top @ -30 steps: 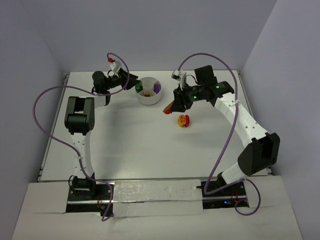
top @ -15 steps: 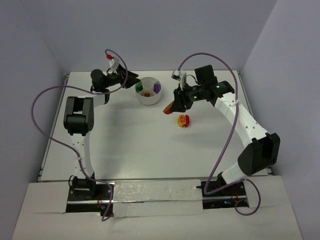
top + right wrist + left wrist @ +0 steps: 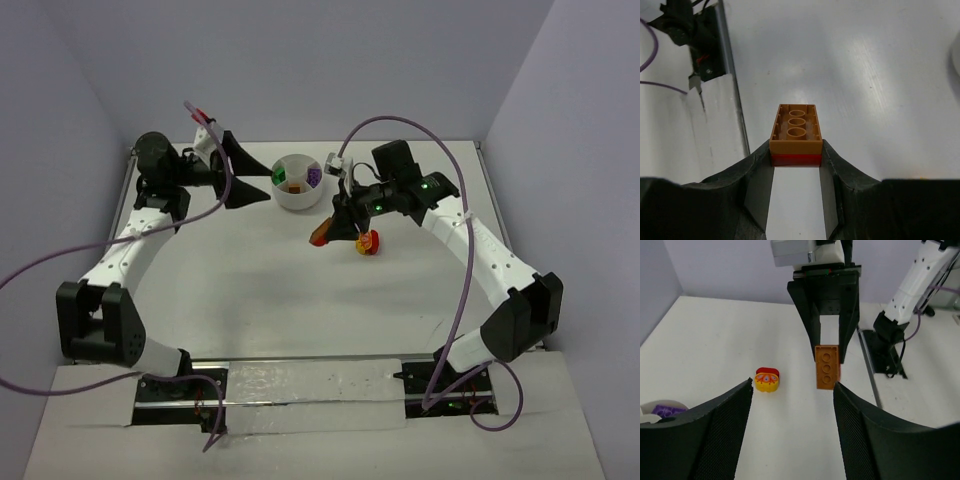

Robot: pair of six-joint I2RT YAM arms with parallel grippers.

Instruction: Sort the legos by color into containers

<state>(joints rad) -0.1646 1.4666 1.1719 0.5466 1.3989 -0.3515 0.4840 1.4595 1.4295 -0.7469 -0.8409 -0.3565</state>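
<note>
The white bowl [image 3: 297,198] stands at the back centre, with a green lego [image 3: 277,175], an orange-brown one [image 3: 295,186] and a purple one [image 3: 314,176] in separate sections. My right gripper [image 3: 330,230] is shut on an orange-brown brick [image 3: 321,236] [image 3: 796,127] with a red brick [image 3: 796,159] stuck to it, held above the table in front of the bowl. A yellow-and-red lego [image 3: 367,241] [image 3: 767,380] lies on the table just right of it. My left gripper [image 3: 266,185] [image 3: 792,390] is open and empty, left of the bowl and pointing at the held brick [image 3: 827,366].
The left wrist view shows the purple lego [image 3: 667,411] and the bowl's rim [image 3: 647,409] at its lower left edge. The right arm's base [image 3: 887,347] and the taped front strip [image 3: 310,380] sit at the near edge. Walls close in the back and sides.
The left arm has swung its elbow out to the left, its open gripper staying beside the bowl. The right gripper has moved left and nearer with the brick.
</note>
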